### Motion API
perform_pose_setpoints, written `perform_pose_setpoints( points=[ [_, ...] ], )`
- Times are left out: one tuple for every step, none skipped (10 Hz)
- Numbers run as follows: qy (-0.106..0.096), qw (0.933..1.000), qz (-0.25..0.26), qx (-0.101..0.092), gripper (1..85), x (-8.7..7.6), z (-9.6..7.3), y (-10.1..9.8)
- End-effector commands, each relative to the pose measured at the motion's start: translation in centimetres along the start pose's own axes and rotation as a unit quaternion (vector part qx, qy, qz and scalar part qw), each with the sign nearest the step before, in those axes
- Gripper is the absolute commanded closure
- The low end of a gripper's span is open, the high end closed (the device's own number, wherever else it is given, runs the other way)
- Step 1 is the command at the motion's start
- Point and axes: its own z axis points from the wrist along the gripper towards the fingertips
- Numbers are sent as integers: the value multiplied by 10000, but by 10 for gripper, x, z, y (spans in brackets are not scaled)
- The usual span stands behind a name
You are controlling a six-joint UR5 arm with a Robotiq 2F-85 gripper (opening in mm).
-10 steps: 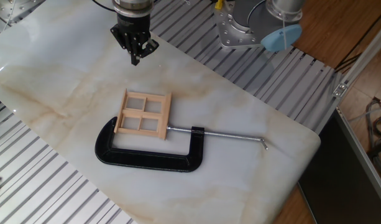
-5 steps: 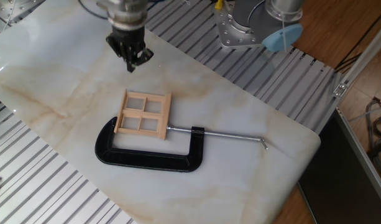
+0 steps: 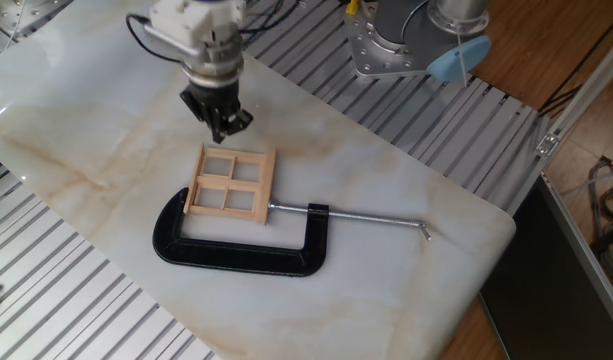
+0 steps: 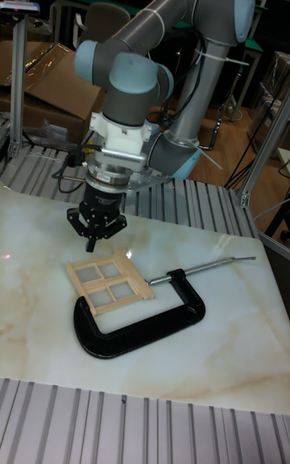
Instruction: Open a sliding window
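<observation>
The sliding window (image 3: 229, 184) (image 4: 108, 283) is a small light-wood frame with four panes, lying flat on the marble slab and held in the jaws of a black C-clamp (image 3: 241, 245) (image 4: 137, 319). My gripper (image 3: 222, 131) (image 4: 94, 244) hangs point-down just above the window's far edge, a little apart from it. Its dark fingers are drawn together at the tip with nothing between them.
The C-clamp's metal screw rod (image 3: 376, 218) sticks out to the right. The marble slab (image 3: 106, 150) lies on a ribbed aluminium table (image 3: 66, 300). The arm's base (image 3: 386, 45) stands at the back. The slab's right corner (image 3: 496, 215) is near a drop.
The gripper has come down and moved toward the window's far edge, from higher up near the slab's back. The window and clamp have not moved.
</observation>
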Motion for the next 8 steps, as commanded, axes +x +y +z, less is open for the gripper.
perform_pose_setpoints(
  points=[
    [-16, 10000, 1, 46, 850, -5, 17, 7],
    [-3, 10000, -40, 75, 850, -4, 18, 6],
    [6, 10000, -49, 81, 850, -3, 20, 7],
    [3, 9999, -59, 112, 850, -4, 23, 8],
    [-1, 9998, -97, 183, 850, -5, 26, 7],
    [-2, 9998, -112, 175, 850, -5, 28, 8],
    [-10, 9998, -111, 169, 850, -6, 29, 10],
    [-19, 9998, -103, 162, 850, -6, 29, 12]
  ],
)
